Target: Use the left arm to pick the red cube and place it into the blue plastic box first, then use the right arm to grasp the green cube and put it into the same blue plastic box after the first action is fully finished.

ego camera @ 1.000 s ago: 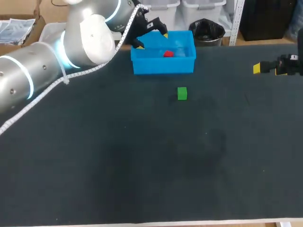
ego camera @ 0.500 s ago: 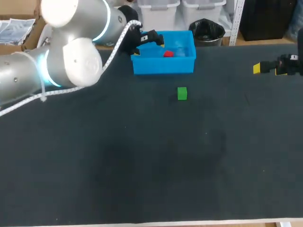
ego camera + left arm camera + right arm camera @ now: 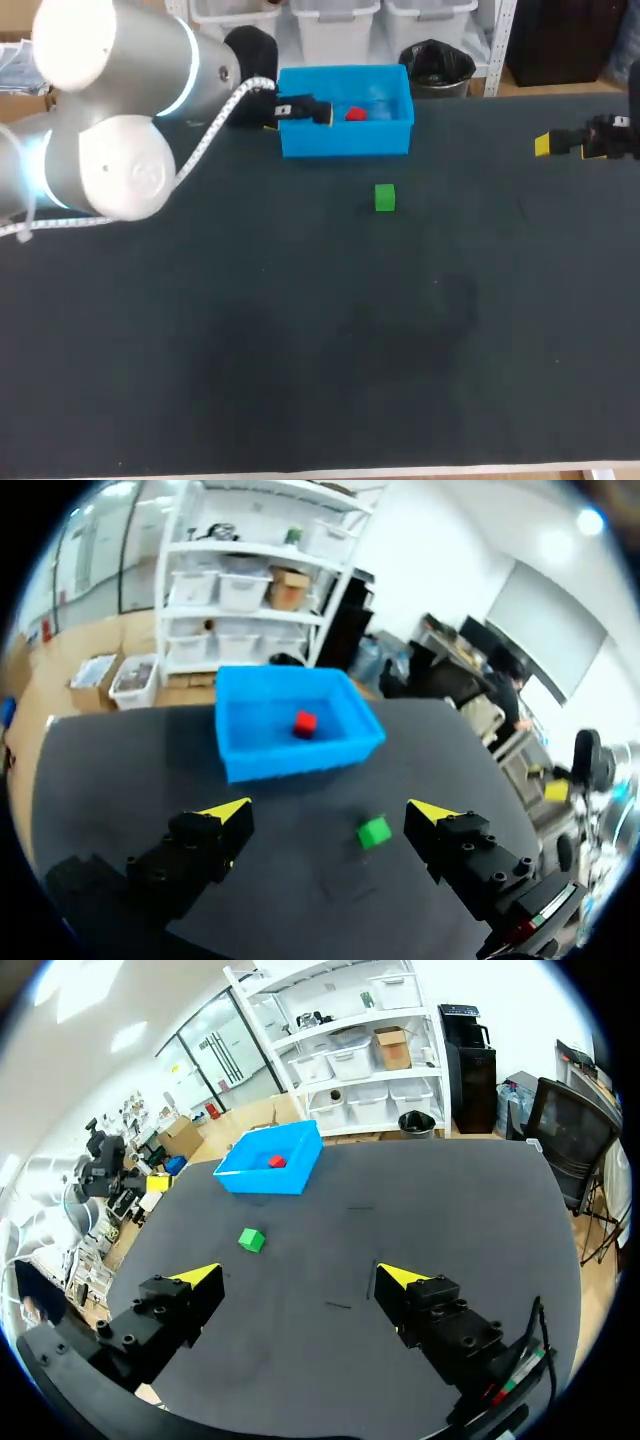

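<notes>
Head view: dark table, green cube; left gripper, right gripper spread, empty.

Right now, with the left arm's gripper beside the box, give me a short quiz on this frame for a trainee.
1. True or false: the red cube lies inside the blue plastic box.
2. Where is the green cube? A: in the box. B: on the table, apart from the box, on its near side in the head view. C: stacked on the red cube.
3. Fill in: the left gripper is ____ and holds nothing, and so is the right gripper.

Key: 1 true; 2 B; 3 open.
</notes>
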`<state>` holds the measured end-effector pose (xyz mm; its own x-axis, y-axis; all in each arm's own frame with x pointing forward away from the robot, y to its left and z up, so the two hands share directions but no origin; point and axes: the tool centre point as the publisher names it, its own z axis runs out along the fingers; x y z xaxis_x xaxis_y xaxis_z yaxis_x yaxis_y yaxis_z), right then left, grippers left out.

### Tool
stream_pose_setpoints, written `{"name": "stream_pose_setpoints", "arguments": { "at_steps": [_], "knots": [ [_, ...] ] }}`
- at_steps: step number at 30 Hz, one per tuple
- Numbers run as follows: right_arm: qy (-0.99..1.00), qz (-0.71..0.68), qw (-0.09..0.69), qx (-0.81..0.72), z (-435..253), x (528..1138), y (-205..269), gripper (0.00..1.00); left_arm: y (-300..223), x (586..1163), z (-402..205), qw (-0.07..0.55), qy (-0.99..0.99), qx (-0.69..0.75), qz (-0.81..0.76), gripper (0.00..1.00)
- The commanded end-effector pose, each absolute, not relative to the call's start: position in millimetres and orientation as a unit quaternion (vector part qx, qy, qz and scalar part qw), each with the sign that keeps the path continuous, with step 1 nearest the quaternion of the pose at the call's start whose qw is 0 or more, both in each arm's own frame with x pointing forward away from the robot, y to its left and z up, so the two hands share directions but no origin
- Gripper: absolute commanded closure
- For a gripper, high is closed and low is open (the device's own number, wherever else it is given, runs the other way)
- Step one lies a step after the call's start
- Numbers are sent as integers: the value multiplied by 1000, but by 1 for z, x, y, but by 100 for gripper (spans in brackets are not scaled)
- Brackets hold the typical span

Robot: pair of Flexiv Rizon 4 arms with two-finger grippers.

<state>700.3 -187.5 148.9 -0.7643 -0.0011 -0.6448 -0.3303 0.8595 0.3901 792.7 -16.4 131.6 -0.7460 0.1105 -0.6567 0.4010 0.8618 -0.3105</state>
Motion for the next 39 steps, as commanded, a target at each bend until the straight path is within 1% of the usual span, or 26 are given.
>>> {"name": "stream_pose_setpoints", "arguments": {
  "at_steps": [1,9,18,27,39],
  "knots": [
    [906,248,331,-91,149,700,-187,0,-1,778,137,304,903,197,-232,0],
    [906,248,331,-91,149,700,-187,0,9,756,134,275,887,294,-227,0],
    [906,248,331,-91,149,700,-187,0,17,740,121,246,870,364,-226,0],
    [906,248,331,-91,149,700,-187,0,38,734,114,266,852,350,-283,0],
    [906,248,331,-91,149,700,-187,0,45,714,105,254,821,412,-304,0]
  ]
}}
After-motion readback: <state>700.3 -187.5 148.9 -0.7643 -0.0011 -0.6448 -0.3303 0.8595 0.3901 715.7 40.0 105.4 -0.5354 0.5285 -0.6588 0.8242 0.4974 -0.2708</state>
